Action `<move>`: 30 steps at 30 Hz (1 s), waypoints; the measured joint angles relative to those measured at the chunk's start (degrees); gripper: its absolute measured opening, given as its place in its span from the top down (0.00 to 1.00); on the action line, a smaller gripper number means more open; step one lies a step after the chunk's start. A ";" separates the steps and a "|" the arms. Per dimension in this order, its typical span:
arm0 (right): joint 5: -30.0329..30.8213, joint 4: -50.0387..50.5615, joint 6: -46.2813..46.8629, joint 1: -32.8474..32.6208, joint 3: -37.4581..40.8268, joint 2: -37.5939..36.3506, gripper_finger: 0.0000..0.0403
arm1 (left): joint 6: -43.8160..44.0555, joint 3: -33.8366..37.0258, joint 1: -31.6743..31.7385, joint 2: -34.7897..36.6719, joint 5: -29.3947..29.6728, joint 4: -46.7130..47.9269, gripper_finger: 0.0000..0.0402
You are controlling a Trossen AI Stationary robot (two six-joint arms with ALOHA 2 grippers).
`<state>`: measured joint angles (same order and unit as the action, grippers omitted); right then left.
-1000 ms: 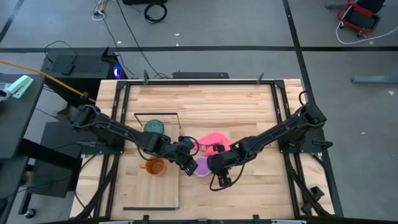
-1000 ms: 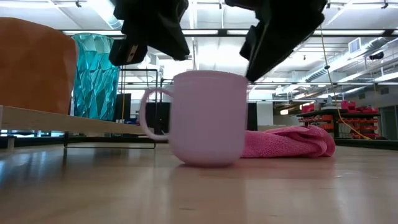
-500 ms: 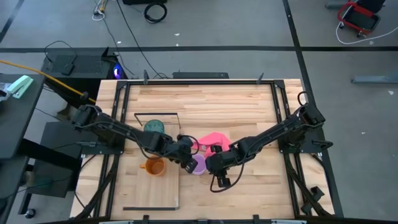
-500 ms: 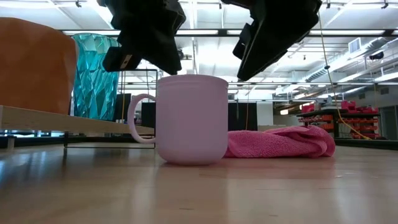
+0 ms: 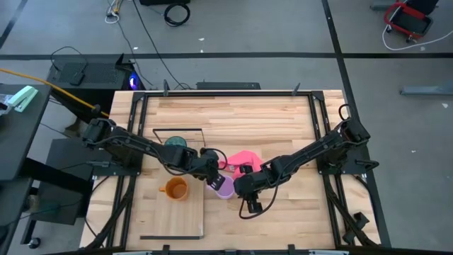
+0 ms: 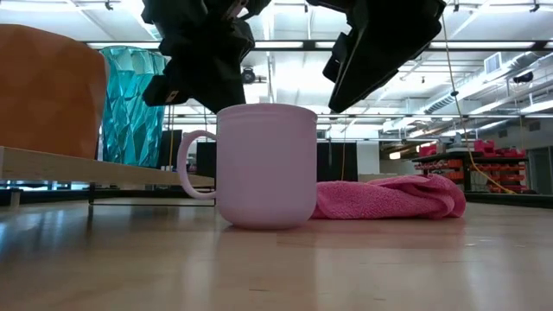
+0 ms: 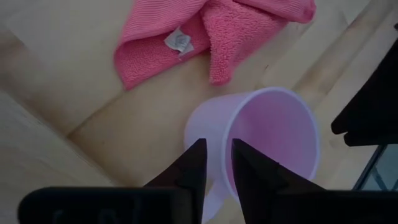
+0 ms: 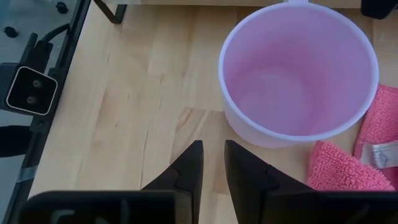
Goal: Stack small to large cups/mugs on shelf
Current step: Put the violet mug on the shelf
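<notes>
Two dark robot arms are seen meeting over the middle of a wooden table (image 5: 283, 120), one from each side. The lilac-purple mug (image 5: 225, 187) stands upright on the tabletop, just off the edge of the light-wood shelf (image 5: 173, 212), with its handle turned toward the shelf. A crumpled pink cloth (image 5: 243, 160) lies just beside the mug, on its far side.

The left gripper (image 5: 210, 178) is held just above the mug on the handle side. Its fingers (image 7: 193, 165) are drawn close together with only a narrow gap, and nothing is held between them. The right gripper (image 5: 241, 187) is held near the mug's other side, above the bare table; its fingers (image 8: 189, 165) are likewise nearly closed and nothing is gripped.

On the shelf, the orange mug (image 5: 174, 189) is set upright near the middle, and the translucent teal tumbler (image 5: 175, 144) is set farther back, inside the thin black wire frame (image 5: 177, 130). From the low camera, both grippers are seen as dark shapes hanging above the lilac mug's rim.
</notes>
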<state>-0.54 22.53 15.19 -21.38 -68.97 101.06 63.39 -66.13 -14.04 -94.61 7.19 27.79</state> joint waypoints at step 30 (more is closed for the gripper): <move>0.69 -1.63 -1.96 3.69 0.00 0.00 0.82 | 0.47 -0.04 0.15 -2.89 -5.04 0.09 0.82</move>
<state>0.14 20.91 13.23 -17.69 -68.97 101.06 63.86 -66.17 -13.89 -97.49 2.15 27.88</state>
